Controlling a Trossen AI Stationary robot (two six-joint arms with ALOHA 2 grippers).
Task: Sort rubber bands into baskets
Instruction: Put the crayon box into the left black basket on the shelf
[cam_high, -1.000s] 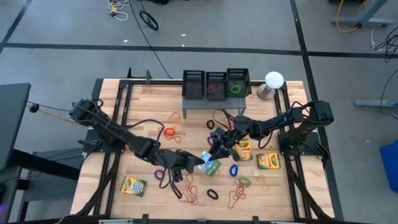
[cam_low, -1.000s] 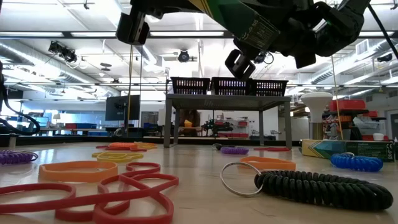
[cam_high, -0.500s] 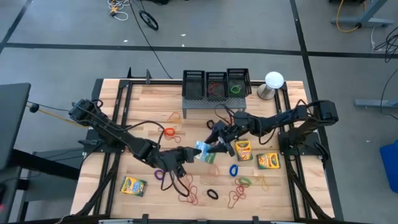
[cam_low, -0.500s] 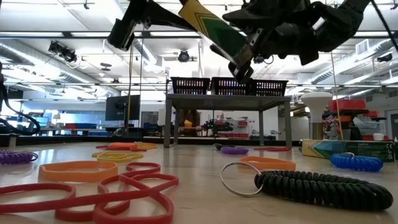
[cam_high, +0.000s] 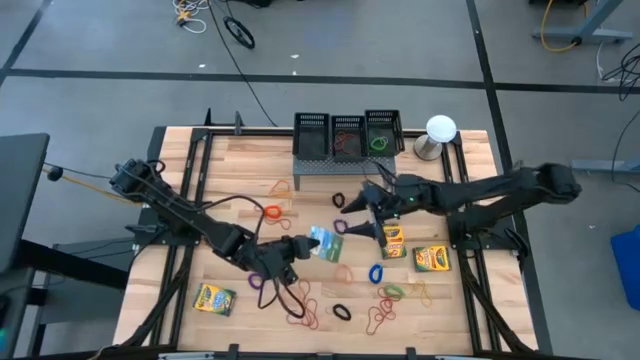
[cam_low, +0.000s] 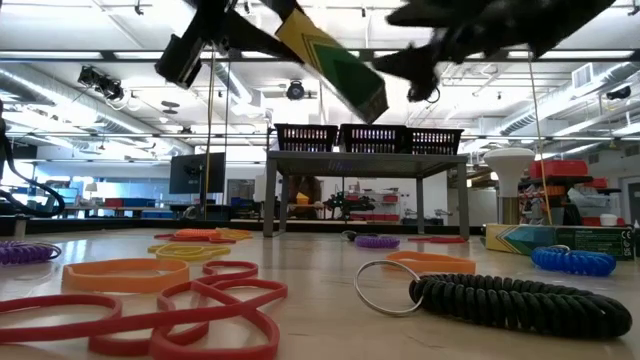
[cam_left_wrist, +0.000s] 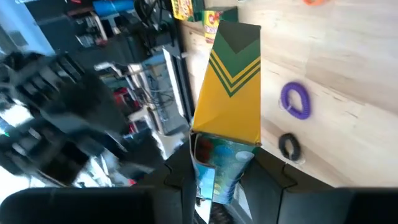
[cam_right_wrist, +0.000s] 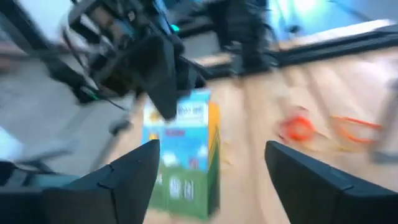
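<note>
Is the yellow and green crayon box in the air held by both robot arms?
No, only the left gripper clamps the yellow and green crayon box; the right gripper is open, apart.

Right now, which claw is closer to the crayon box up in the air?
Left. The left claw grips the lifted crayon box. The right claw hangs open just beside it, not touching.

Both arms are dark, nearly black, built of slim jointed segments that rise from blocky black bases at the bench's two sides. Thin black cables loop loosely along the left arm (cam_high: 190, 222), and a similar cable trails beside the right arm (cam_high: 480, 190) near its wrist. The right arm's fingers (cam_right_wrist: 134, 180) are broad, flat, matte black plates with angular, chamfered edges.
</note>
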